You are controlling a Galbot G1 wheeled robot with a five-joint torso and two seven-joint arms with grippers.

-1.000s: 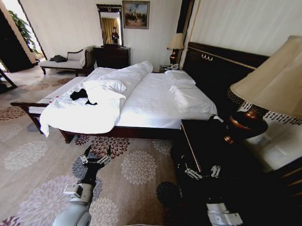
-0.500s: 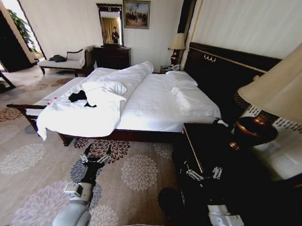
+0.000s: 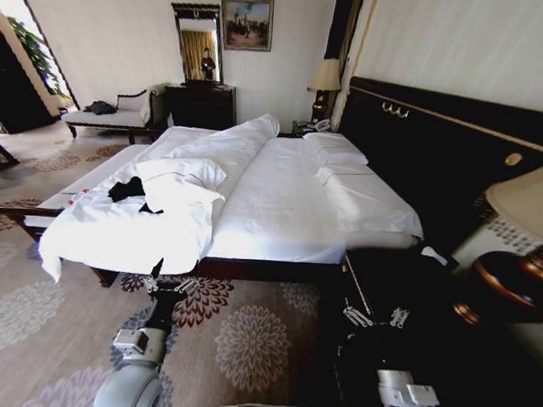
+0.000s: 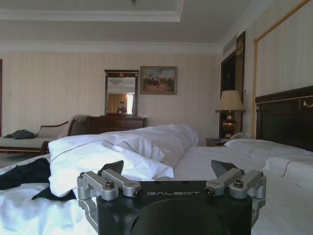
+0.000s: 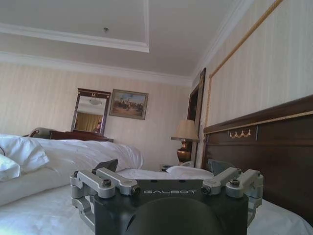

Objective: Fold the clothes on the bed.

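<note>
The left gripper [image 3: 171,285] hangs over the carpet [image 3: 247,347] just short of the near side edge of the bed [image 3: 281,195], its fingers spread and holding nothing; the left wrist view shows the two dark fingertips well apart above the gripper body. The right gripper [image 3: 373,316] sits low in front of the dark nightstand [image 3: 403,277] beside the headboard [image 3: 436,148], likewise spread and empty, with its fingertips apart in the right wrist view.

The black T-shirt [image 3: 128,190] lies crumpled near the foot end of the bed, on top of the bunched white duvet [image 3: 178,181] and partly tucked against its folds. In the left wrist view the T-shirt [image 4: 29,174] shows as a dark patch beside the heaped duvet [image 4: 112,154], well apart from the gripper [image 4: 171,172].

The step in hand looks like the approach: no folding has begun, and the shirt is out of reach of both arms. To do it well, the robot should close in squarely on the bed edge nearest the shirt, toward the foot corner, not toward the pillows [image 3: 345,162]. The duvet is the main hazard: soft, loose and overlapping the shirt, it could be pinched along with the fabric. A grip on the shirt's exposed edge, with both grippers open wide, seems the safest start.
</note>
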